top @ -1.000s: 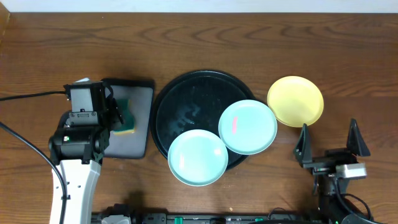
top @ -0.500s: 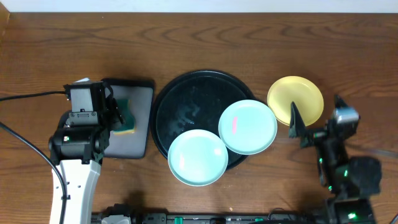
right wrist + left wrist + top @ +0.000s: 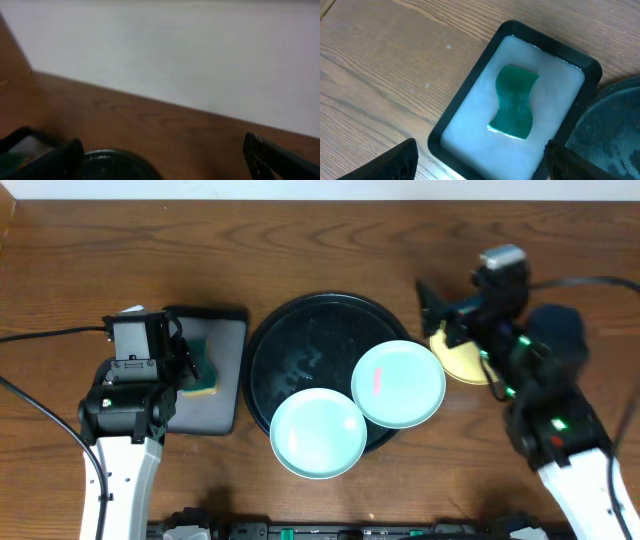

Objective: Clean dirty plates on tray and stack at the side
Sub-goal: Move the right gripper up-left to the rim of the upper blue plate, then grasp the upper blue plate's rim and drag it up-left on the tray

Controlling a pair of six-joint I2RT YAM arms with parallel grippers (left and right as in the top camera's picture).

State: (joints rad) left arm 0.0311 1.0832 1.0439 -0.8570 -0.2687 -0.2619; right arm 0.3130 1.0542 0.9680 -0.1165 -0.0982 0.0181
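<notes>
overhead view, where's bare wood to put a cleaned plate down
Free: the wide strip of wooden table along the far edge, beyond the large round black tray and the small rectangular black sponge tray. Crowded: the tray's near right, where two mint-blue plates overhang its rim, and the yellow plate under the right arm.

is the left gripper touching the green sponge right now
Apart. In the left wrist view the green sponge lies in the rectangular tray, and the open left gripper hovers clear of it.

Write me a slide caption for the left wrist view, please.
Open left gripper hovers above a wavy green sponge lying in a rectangular black tray.
</notes>
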